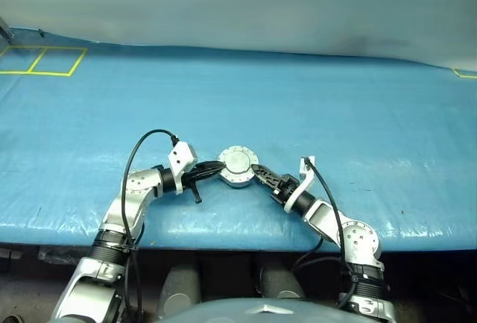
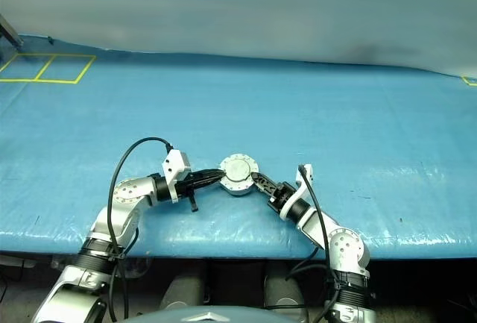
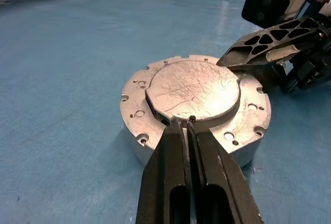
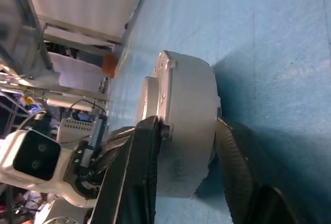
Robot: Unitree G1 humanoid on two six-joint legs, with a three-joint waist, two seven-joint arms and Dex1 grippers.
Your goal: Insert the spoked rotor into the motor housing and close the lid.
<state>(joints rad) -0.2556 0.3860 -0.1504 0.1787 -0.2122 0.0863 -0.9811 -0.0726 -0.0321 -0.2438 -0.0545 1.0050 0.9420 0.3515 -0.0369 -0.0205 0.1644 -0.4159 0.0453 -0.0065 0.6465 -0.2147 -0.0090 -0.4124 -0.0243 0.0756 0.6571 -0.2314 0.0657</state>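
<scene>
Lid (image 3: 194, 89) sits flat and closed on the motor housing (image 1: 237, 168) at lower centre of the blue desk (image 1: 358, 114), rotor hidden, so little seems left; left tool (image 3: 186, 125) narrow atop it, right tool (image 4: 181, 146) straddling its sides.

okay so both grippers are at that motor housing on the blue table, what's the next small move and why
Probably a gentle downward press on the lid. It already lies flat on the motor housing, plain grey face up. The left gripper, fingers together, rests its tips at the lid's edge, while the right gripper straddles the housing's top and underside. Pressing would confirm the lid is seated before either lets go.
</scene>
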